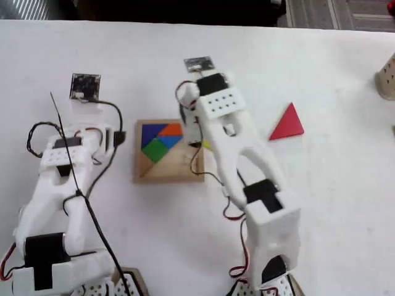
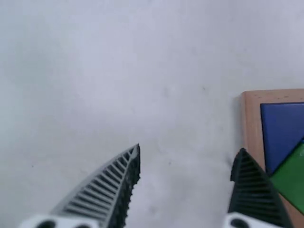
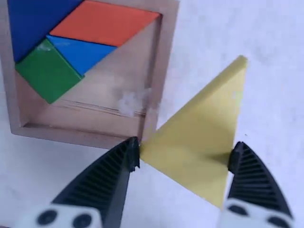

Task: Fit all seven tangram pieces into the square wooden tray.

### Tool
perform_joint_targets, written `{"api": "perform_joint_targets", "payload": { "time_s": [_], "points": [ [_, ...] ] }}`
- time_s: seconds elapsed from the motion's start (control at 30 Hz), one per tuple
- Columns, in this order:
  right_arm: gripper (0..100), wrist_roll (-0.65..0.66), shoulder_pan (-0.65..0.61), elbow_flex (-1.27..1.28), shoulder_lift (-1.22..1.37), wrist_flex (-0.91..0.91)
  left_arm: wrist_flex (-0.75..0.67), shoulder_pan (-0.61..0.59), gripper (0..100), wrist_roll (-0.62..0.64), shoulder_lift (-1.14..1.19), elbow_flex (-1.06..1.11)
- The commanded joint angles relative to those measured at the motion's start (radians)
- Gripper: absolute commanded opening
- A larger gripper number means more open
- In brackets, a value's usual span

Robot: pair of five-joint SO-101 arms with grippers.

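Resting on white table (image 1: 333, 203), wooden tray (image 1: 170, 171), seemingly dark room (image 1: 154, 7) beyond.

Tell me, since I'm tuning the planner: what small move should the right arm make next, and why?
Probably lift the yellow triangular piece over the rim of the square wooden tray, toward the bare wood inside. The right gripper is shut on it, it sits just outside the rim, and that corner of the tray is unfilled.
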Motion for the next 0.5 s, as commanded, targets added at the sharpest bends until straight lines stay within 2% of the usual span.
{"api": "perform_joint_targets", "payload": {
  "time_s": [0.0,0.27,0.37,0.47],
  "points": [
    [27.2,-0.025,-0.05,-0.14,0.056,-0.008,-0.015,-0.028,31,0.032,-0.004,-0.026],
    [27.5,-0.021,-0.124,-0.331,0.302,-0.007,-0.015,-0.031,31,0.034,-0.004,-0.026],
    [27.6,0.032,-0.084,-0.453,0.288,0.097,-0.02,-0.031,31,0.034,-0.004,-0.026],
    [27.5,0.086,0.008,-0.391,0.168,0.094,-0.02,-0.031,31,0.034,-0.005,-0.026]
  ]
}}
